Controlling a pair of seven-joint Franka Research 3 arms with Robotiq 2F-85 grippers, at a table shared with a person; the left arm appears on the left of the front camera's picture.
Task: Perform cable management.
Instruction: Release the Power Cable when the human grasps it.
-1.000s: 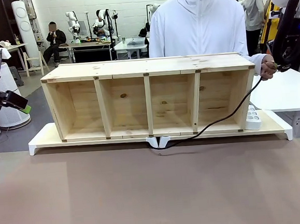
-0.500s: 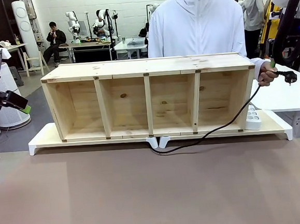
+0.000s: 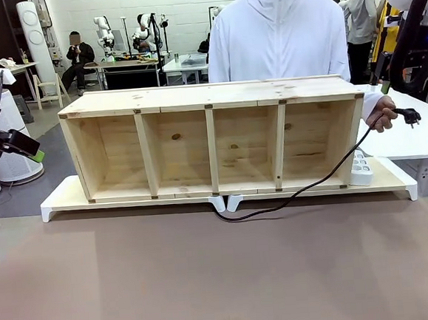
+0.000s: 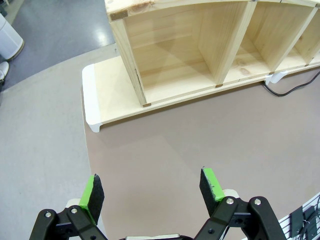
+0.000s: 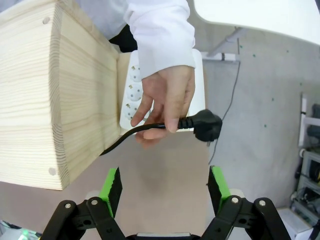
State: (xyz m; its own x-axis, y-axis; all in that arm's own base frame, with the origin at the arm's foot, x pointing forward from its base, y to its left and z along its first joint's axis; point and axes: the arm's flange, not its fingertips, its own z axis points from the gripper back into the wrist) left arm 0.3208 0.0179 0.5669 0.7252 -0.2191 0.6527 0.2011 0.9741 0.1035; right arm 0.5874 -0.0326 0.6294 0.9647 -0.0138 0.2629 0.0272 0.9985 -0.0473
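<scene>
The cable (image 3: 305, 186) is a thin black cord. It comes out from under the middle of the wooden shelf (image 3: 209, 95) and rises to the right. A person's hand (image 3: 380, 113) holds it just behind its black plug (image 3: 411, 117), in the air past the shelf's right end. The right wrist view looks down on this hand (image 5: 165, 95) and the plug (image 5: 205, 125). My right gripper (image 5: 165, 192) is open above them, touching neither. My left gripper (image 3: 29, 148) hangs at the far left, away from the shelf. It is open (image 4: 151, 189) over bare table, with a loop of cable (image 4: 290, 89) far off.
The shelf has several open compartments and stands on white base boards (image 3: 61, 198). A white power strip (image 3: 361, 167) lies on the board at the shelf's right end, below the hand. A white table (image 3: 419, 133) stands at the right. The person stands behind the shelf.
The person's hand has swung the plug out to the right of the shelf's end and lowered it slightly. The cable's slack on the table has shifted. My left gripper has not moved.
</scene>
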